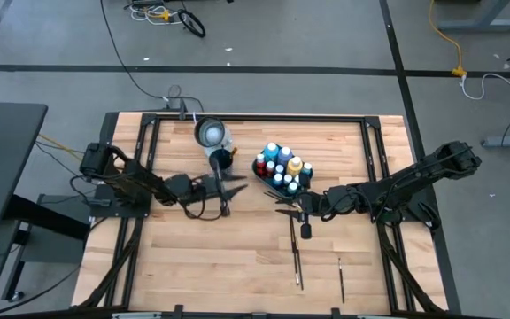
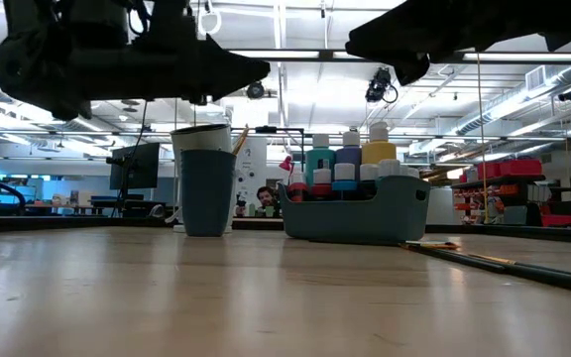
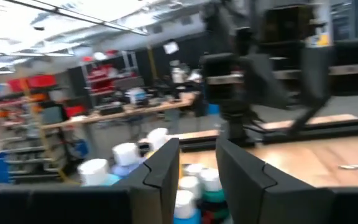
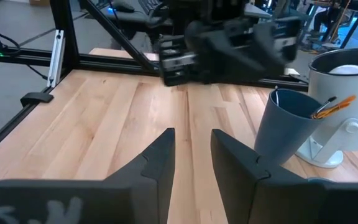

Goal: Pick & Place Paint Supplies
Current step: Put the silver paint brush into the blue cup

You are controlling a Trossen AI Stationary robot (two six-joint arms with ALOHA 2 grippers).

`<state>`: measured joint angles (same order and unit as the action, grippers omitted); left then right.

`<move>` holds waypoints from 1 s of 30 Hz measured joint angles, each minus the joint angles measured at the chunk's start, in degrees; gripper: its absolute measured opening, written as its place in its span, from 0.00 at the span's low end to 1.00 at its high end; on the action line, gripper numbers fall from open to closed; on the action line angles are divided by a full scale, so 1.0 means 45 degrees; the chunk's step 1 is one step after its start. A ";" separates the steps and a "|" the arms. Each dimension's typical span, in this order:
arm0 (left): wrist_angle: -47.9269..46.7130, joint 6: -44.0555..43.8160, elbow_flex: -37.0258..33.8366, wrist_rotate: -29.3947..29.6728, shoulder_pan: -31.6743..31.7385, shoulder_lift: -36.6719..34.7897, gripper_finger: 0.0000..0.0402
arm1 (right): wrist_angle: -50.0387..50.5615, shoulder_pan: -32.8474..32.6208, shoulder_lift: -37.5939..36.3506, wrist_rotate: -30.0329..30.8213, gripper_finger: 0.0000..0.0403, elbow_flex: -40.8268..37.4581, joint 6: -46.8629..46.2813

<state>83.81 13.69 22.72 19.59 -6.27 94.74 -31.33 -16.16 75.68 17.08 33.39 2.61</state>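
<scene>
Several paint bottles (image 1: 282, 167) with pale caps stand upright in a teal tray (image 2: 355, 213) at the table's middle far part. Their caps (image 3: 126, 152) show past my left gripper's fingers. A dark blue cup (image 1: 222, 159) left of the tray holds a wood-handled brush (image 4: 331, 106). Three thin brushes (image 1: 296, 252) (image 1: 341, 277) lie flat on the near right of the table. My left gripper (image 1: 237, 186) hovers open just near the cup and left of the tray, nothing between its fingers (image 3: 166, 165). My right gripper (image 1: 283, 204) hovers open in front of the tray, pointing left.
A white round container (image 1: 209, 133) stands beyond the cup near the far edge. Black rails (image 1: 149, 133) frame the tabletop. Bare wood lies at the near left (image 1: 193, 266).
</scene>
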 joint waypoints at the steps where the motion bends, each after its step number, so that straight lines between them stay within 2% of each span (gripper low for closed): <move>1: -0.0160 -0.0171 0.0000 -0.0005 -0.0219 0.0000 0.31 | -0.0003 0.0000 0.0000 0.0006 0.26 0.0000 0.0006; 4: -0.0650 -0.0671 0.0000 0.0002 -0.0854 0.0000 0.35 | -0.0065 0.0000 0.0000 0.0015 0.26 0.0000 0.0488; 8: -0.1235 -0.1038 0.0000 -0.0019 -0.1471 0.0000 0.38 | -0.0264 0.0001 0.0000 0.0285 0.26 0.0000 0.2207; 17: -0.3326 -0.1996 0.0000 0.0018 -0.1929 -0.0005 0.36 | -0.1146 0.0010 0.0000 0.3126 0.26 0.0010 0.2556; 19: -0.3643 -0.2120 0.0000 0.0053 -0.1927 -0.0005 0.36 | -0.0765 0.0015 0.0000 0.2925 0.26 0.0010 0.2243; 23: -0.3839 -0.2598 0.0000 0.0058 -0.1927 -0.0005 0.35 | 0.0334 -0.0010 0.0000 0.1613 0.26 0.0010 0.0942; 30: -0.3813 -0.2180 0.0000 0.0058 -0.1922 -0.0005 0.35 | 0.4154 -0.0225 0.0000 0.0772 0.27 0.0010 -0.2610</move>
<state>66.65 3.88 22.72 19.86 -14.92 94.72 -12.63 -17.18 75.68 20.55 33.43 -9.14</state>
